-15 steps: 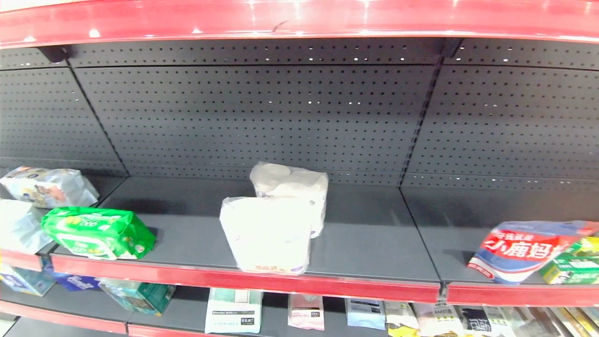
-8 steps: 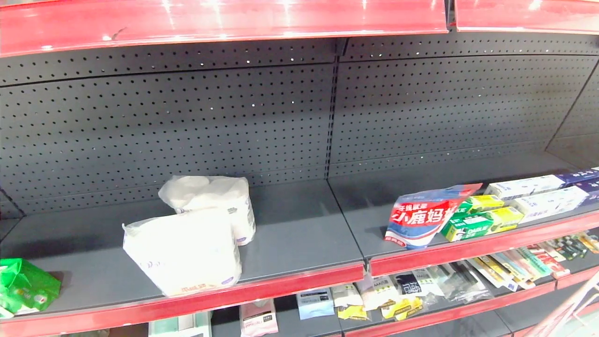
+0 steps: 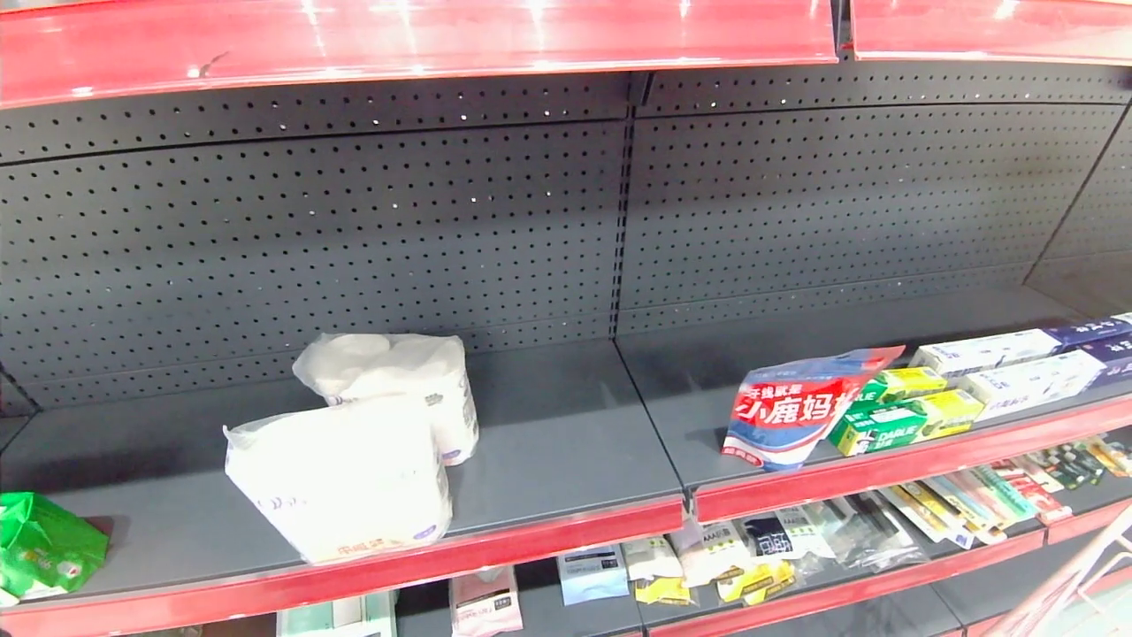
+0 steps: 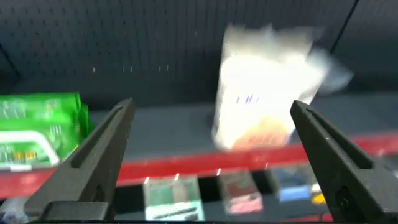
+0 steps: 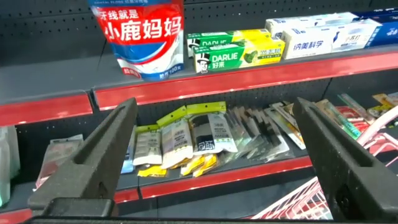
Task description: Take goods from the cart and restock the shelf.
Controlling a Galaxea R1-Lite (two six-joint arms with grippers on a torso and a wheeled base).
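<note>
At five o'clock, cart (image 3: 1079,566): left claw (image 4: 211,104) and right claw (image 5: 214,102) wide, empty; I'd turn there clear of shelf (image 3: 548,442).

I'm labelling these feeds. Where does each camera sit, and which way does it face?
Head view: on the head, looking forward and down at the shelf, white pack to red pouch.
Left wrist view: on the left wrist, facing past the open left pincer at the white pack and green pack.
Right wrist view: on the right wrist, facing past the open right pincer at the red pouch, toothpaste boxes and lower tier.
Shared: head and right wrist views both show the red pouch.
</note>
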